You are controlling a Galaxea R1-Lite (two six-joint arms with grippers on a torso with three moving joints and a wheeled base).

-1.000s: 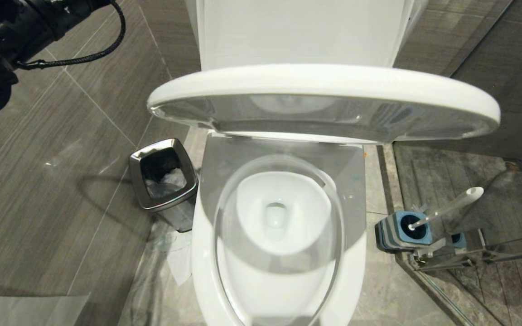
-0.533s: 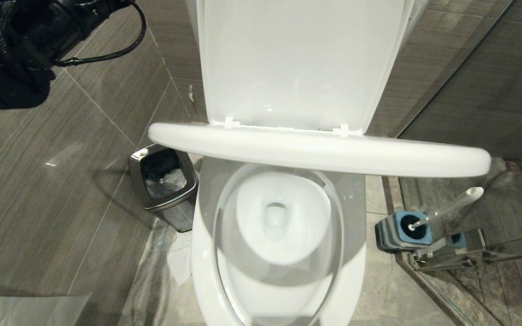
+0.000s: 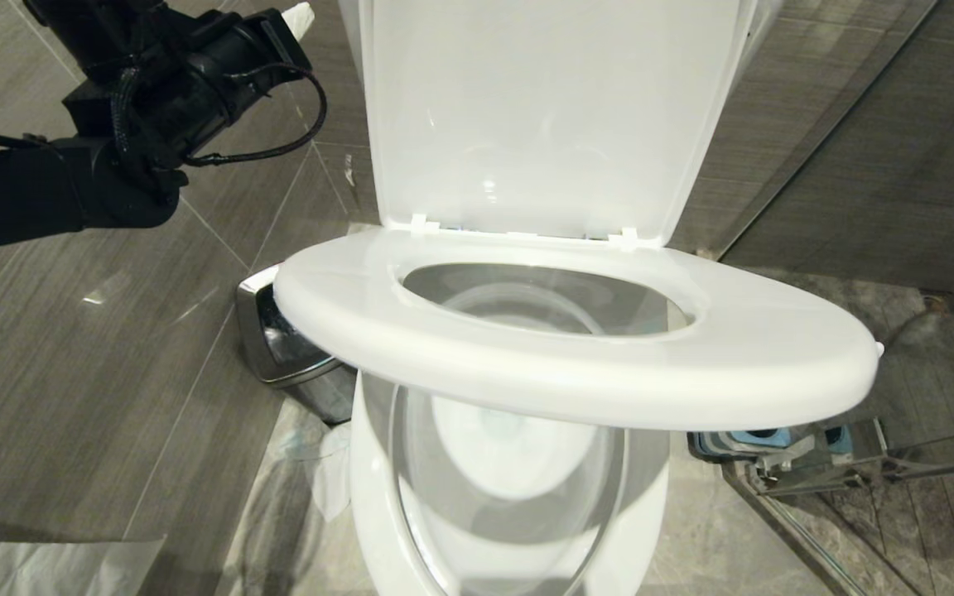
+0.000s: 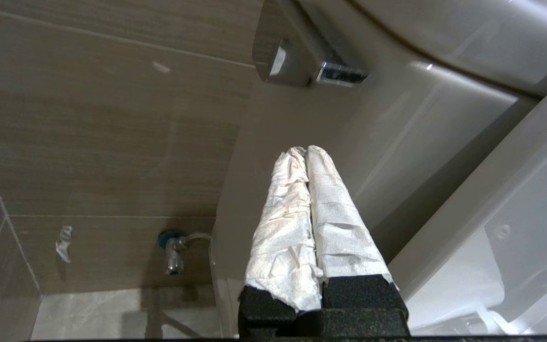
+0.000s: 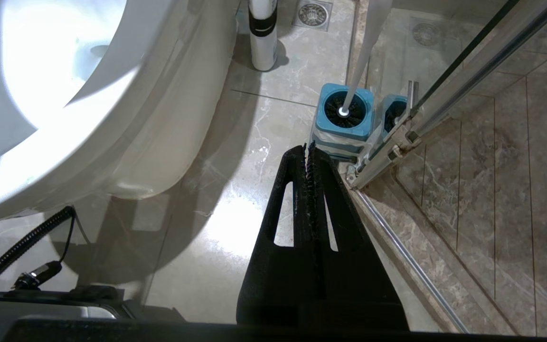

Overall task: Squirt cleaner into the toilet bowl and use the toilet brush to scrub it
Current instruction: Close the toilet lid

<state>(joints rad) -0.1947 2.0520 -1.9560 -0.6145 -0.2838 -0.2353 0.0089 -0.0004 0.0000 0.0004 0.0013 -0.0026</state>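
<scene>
From my head I see the toilet bowl (image 3: 510,488) with its seat (image 3: 576,364) half raised, hiding part of the blue holder (image 3: 763,439). My right wrist shows the toilet brush (image 5: 356,71) standing in that holder, beyond my right pincer (image 5: 307,149), pressed shut and empty. My left pincer (image 4: 306,154), paper-wrapped and shut, hangs beside the tank (image 4: 397,118).

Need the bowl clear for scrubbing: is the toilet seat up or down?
Neither: the seat hangs partway, tilted above the bowl; the lid stands upright.
</scene>
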